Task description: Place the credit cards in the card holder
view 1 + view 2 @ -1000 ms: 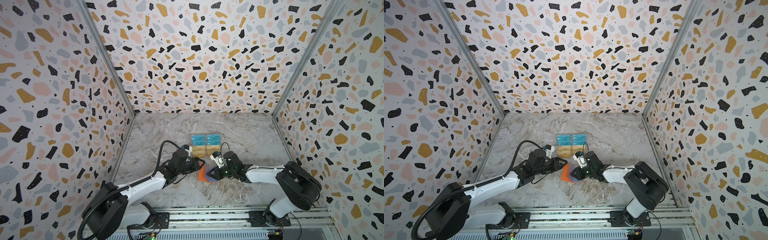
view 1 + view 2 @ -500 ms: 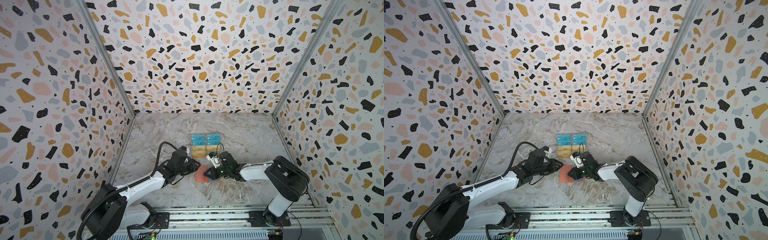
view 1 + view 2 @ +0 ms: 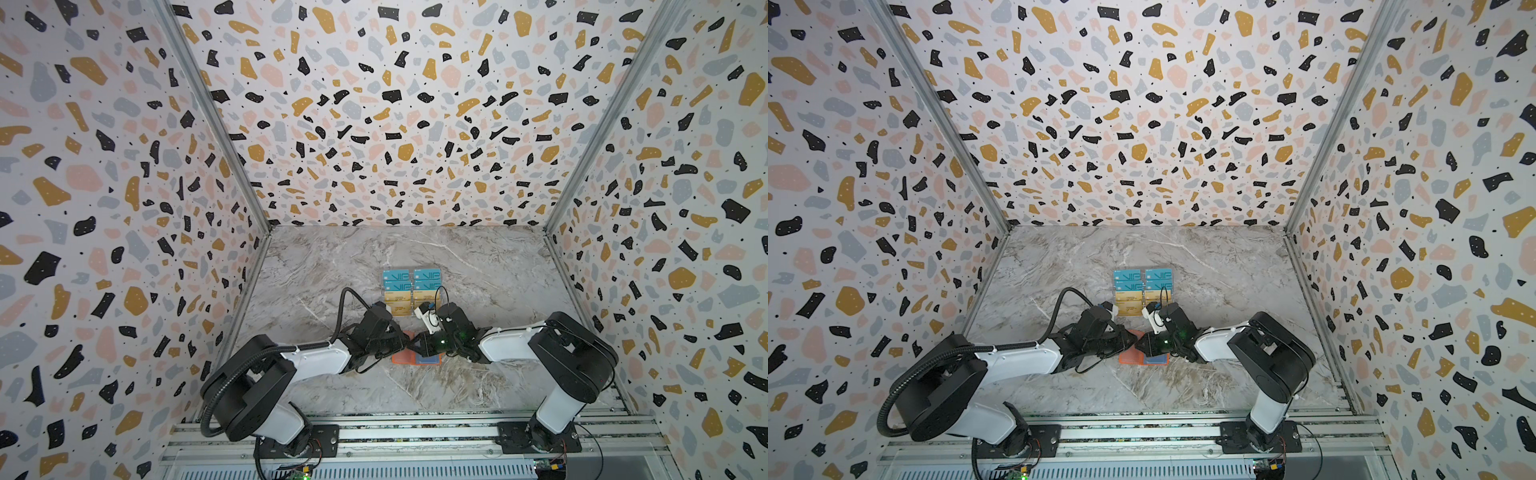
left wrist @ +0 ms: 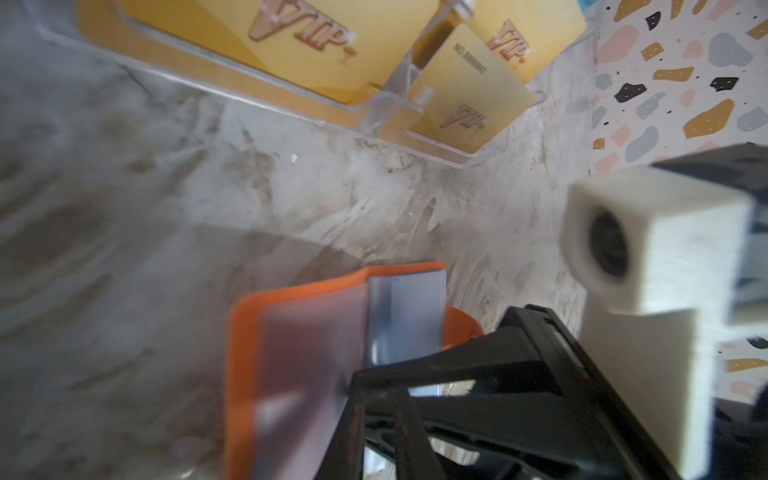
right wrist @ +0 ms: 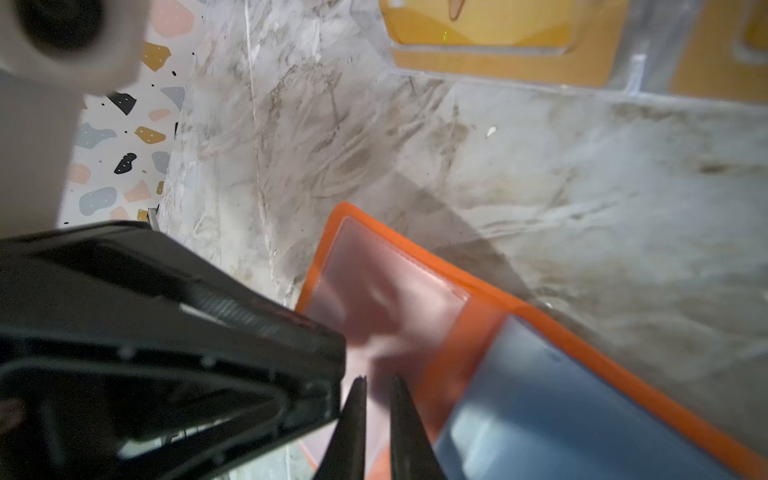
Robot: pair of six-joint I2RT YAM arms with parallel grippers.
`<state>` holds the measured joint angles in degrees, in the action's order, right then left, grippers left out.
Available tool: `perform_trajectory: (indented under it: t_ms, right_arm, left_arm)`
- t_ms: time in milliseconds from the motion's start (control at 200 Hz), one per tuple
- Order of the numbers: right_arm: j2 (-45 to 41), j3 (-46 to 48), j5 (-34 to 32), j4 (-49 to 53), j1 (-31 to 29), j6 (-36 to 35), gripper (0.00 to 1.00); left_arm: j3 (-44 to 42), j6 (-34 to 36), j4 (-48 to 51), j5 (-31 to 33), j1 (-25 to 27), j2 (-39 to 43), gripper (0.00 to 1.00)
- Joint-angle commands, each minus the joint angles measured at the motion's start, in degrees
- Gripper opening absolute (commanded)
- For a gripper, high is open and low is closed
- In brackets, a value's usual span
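Count: two tools, one card holder, one clear stand, four teal cards, at least three gold cards.

Near, front middle of the desk (image 3: 332, 270): both tools come in low and meet tip to tip.
- Left tool (image 3: 400, 341): dark on dark, its jaws nearly together.
- Right tool (image 5: 376, 382): fingers drawn nearly together with a thin slit between them. It seems to pinch the holder's clear sleeve near the fold.

Card holder (image 3: 402, 358): lies open and flat on the desk, right under the two tips, which meet over its middle.
- Orange cover with a raised orange border.
- One half carries a clear, pinkish sleeve. The other half carries blue-grey sleeves.
- A rounded orange tab pokes out beside the right tool in the left wrist view.
- Much of it is blurred up close.

Farther back, past a strip of bare marble: the clear stand (image 4: 386, 108), apart from the holder.
- Gold cards (image 3: 395, 296) sit in its nearer rows. One place is covered by a white wrist camera (image 3: 428, 320).
- Teal cards (image 3: 395, 276) with large "VIP" lettering sit behind them, two by two.
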<state>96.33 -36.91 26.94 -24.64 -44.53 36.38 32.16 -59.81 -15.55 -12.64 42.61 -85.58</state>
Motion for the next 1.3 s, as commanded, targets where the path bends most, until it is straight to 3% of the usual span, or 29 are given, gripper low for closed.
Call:
perform_trajectory:
  t_ms: [0,180,290,496,576,696,901,1046,1291]
  right_arm:
    - [-3.87,0.01,-1.53,2.26,0.21,-0.65,0.15]
    - [-6.45,-1.46,-1.54,6.30,2.25,-3.30,0.17]
    - [-7.17,-5.87,-3.14,13.85,2.70,-9.53,0.23]
    - [-7.13,-15.76,-10.59,27.11,5.41,-21.96,0.49]
    - [-6.42,-18.91,-13.79,29.04,7.01,-25.72,0.54]
    - [-4.14,-23.68,-11.19,31.09,8.86,-33.68,0.54]
    - [2.92,-33.59,-7.73,37.86,11.19,-41.20,0.48]
    - [5.79,-36.12,-6.10,39.10,11.84,-45.91,0.40]
    - [4.88,-35.04,-2.24,38.66,12.46,-49.83,0.40]
  left_arm:
    - [-1.22,1.55,-0.53,1.55,0.03,-0.92,0.15]
    - [-1.75,5.69,2.88,3.28,0.07,-1.36,0.15]
    - [-1.82,7.02,3.78,2.99,0.04,-2.04,0.16]
    - [-1.47,8.72,3.68,2.53,0.08,-2.20,0.17]
    - [-1.12,9.58,4.33,2.54,0.03,-2.50,0.17]
    - [-1.24,10.88,4.43,2.31,0.02,-2.75,0.18]
    - [-1.48,11.47,3.34,1.90,0.03,-2.75,0.18]
    - [-1.91,11.65,3.18,1.91,-0.03,-2.30,0.18]
    - [-2.63,11.29,2.25,1.50,0.01,-1.96,0.19]
